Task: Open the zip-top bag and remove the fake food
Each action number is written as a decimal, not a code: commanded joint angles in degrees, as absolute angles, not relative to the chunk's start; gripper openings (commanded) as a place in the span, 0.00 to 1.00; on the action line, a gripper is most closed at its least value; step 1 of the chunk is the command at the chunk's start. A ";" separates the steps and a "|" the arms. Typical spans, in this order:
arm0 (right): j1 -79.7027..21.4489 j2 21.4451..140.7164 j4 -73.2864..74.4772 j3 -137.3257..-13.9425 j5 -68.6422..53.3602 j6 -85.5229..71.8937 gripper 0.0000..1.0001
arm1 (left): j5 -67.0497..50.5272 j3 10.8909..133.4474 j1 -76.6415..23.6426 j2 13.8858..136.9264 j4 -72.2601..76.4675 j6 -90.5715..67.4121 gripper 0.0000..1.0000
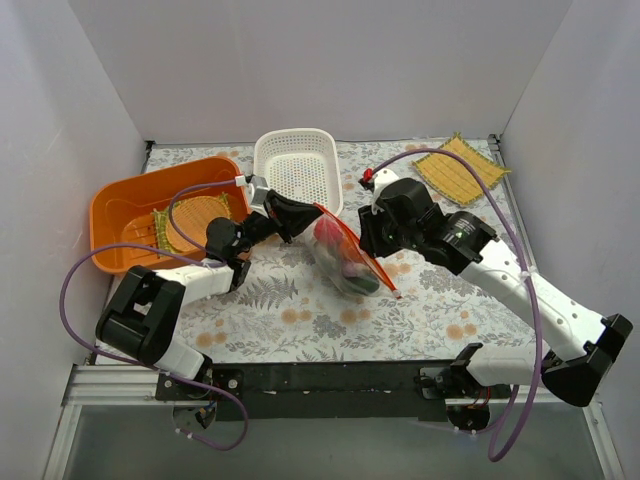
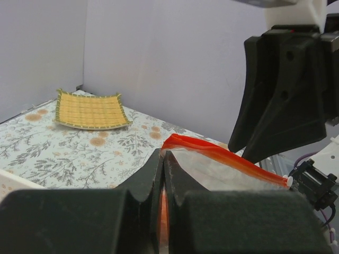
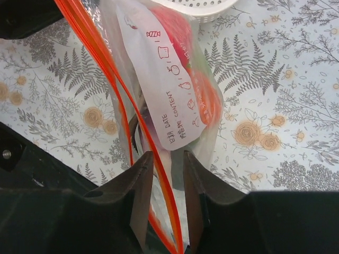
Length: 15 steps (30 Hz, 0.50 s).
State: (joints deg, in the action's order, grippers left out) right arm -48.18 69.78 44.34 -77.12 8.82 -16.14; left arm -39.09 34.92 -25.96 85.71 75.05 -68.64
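The zip-top bag [image 1: 350, 262] hangs above the table between my two grippers, its orange-red zipper strip [image 1: 355, 248] running along the top. The fake food shows through the plastic: a red piece [image 3: 177, 29], an orange piece [image 3: 210, 100] and a dark piece [image 3: 136, 132]. My left gripper [image 2: 162, 157] is shut on the bag's far corner at the strip [image 2: 222, 154]. My right gripper [image 3: 168, 156] is open, its fingers straddling one lip of the strip [image 3: 159, 201]. The two lips are parted. A white label [image 3: 159, 79] faces the right wrist camera.
An orange basin [image 1: 120, 215] holding a round woven yellow mat [image 1: 195, 218] sits at the back left. A white basket [image 1: 295, 170] stands behind the bag. A square yellow mat [image 1: 460, 170] lies at the back right and also shows in the left wrist view [image 2: 90, 111].
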 commanded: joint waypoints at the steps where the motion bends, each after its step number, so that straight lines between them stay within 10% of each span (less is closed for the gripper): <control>1: -47.81 68.82 38.85 -74.36 6.15 -15.29 0.36 | -40.52 34.10 -25.93 83.23 77.17 -68.82 0.00; 7: -47.81 68.47 37.00 -70.67 5.18 -15.82 0.31 | -40.43 34.72 -26.28 83.93 77.17 -69.60 0.00; 10: -47.81 68.03 37.70 -70.31 8.94 -16.61 0.03 | -40.60 35.94 -26.63 84.20 74.99 -71.18 0.02; 15: -47.55 65.31 44.28 -73.29 24.23 -19.77 0.01 | -33.17 42.68 -29.00 81.31 57.71 -73.65 0.17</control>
State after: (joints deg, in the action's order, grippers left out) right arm -48.01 69.21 40.56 -70.39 11.42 -17.15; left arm -39.40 35.77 -26.94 85.45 71.50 -71.29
